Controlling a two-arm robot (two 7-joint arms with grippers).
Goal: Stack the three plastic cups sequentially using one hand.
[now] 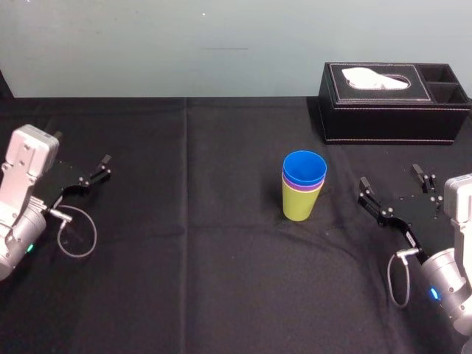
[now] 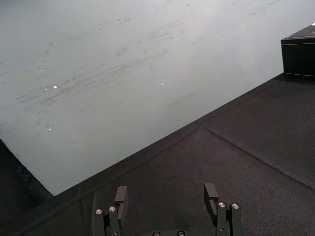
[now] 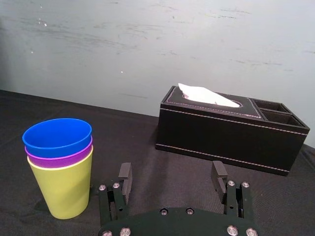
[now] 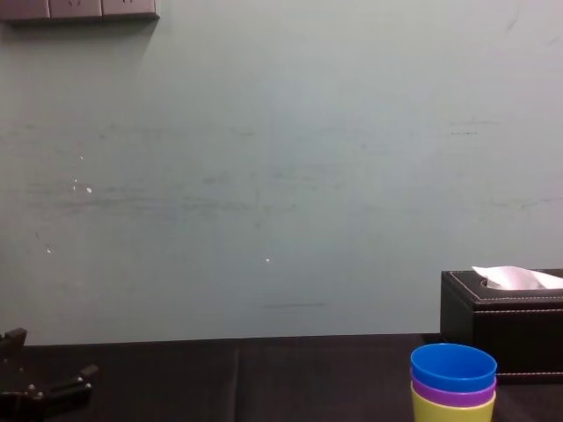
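Observation:
The three plastic cups stand nested upright in the middle of the black table: the yellow-green cup at the bottom, the purple cup inside it, the blue cup on top. The stack also appears in the right wrist view and the chest view. My right gripper rests open to the right of the stack, apart from it, its fingers holding nothing. My left gripper sits open at the far left, its fingertips bare.
A black tissue box with a white tissue stands at the back right, behind the right gripper. A pale wall runs along the table's far edge. Black cloth covers the table.

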